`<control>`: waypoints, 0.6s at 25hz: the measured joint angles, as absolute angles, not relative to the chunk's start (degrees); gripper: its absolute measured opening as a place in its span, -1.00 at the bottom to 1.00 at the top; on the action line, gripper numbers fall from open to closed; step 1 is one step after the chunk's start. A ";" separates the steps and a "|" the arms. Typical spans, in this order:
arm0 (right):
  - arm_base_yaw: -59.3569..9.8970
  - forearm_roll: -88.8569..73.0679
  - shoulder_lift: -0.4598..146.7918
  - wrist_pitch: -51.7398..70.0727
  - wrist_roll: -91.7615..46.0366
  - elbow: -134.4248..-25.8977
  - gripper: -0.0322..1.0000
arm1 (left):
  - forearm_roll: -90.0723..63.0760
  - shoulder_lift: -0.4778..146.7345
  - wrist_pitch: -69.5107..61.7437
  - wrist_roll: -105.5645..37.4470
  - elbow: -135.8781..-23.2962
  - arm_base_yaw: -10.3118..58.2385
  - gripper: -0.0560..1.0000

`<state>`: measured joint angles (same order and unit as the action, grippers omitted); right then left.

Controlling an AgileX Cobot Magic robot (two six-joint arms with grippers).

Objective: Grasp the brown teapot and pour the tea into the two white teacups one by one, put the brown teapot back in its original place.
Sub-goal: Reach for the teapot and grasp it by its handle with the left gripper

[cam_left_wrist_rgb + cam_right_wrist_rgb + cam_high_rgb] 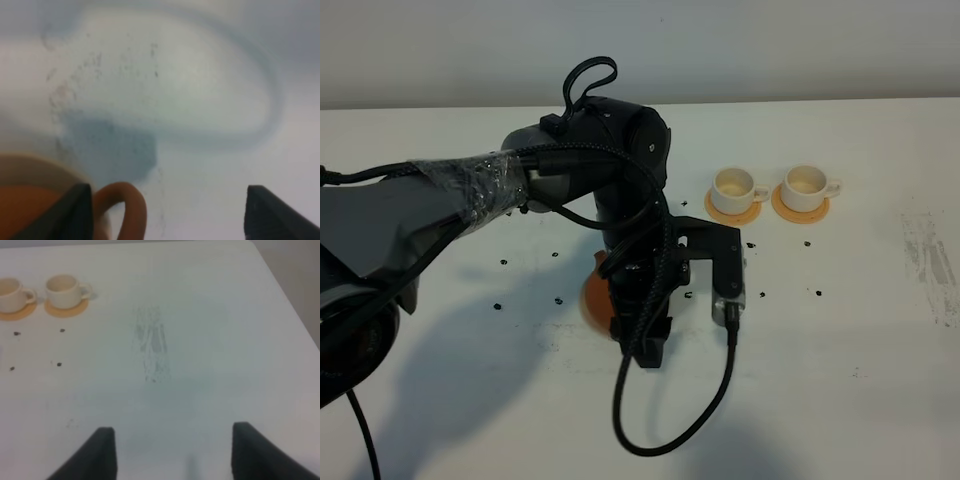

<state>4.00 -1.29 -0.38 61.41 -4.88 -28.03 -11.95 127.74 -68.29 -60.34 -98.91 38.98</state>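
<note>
Near the middle of the white table (840, 380) the left arm (570, 170) reaches in from the left side and bends down. It covers almost all of the teapot from above, so only a blur of orange-brown shows under the wrist in the high view. Seen from the left wrist, the brown teapot (25, 215) sits at the frame's edge with a pale tan disc (45, 167) curving round it, though the picture is too soft to be sure of the outline. The left gripper (166, 200) is spread wide. The teapot's loop handle (120, 190) lies inside the gap, just beside one dark fingertip (75, 210) and well apart from the other, so nothing is clamped. Farther back and to the right stand the two white cups, one (735, 185) beside the other (807, 182). Each sits upright on its own small orange coaster (733, 212), and both are well apart from the teapot. Small black specks (505, 263) are scattered over the tabletop around the arm and in front of the cups. The right gripper (172, 440) appears only in its own wrist view. Its fingers are parted with nothing between them, above bare table near a grey scuff mark (152, 340).
</note>
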 joint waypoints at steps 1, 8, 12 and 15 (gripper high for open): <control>4.00 -1.29 -0.38 61.41 -4.88 -28.03 0.08 | -12.17 127.68 -68.29 -61.03 -98.60 38.92 0.26; 4.00 -1.29 -0.38 61.41 -4.88 -28.03 0.08 | -12.12 127.36 -68.29 -62.53 -98.08 38.80 0.26; 4.00 -1.29 -0.38 61.41 -4.88 -28.03 0.08 | -11.67 127.36 -68.29 -62.66 -98.08 38.80 0.26; 4.00 -1.29 -0.38 61.41 -4.88 -28.03 0.08 | -11.67 127.36 -68.29 -62.66 -98.08 38.70 0.26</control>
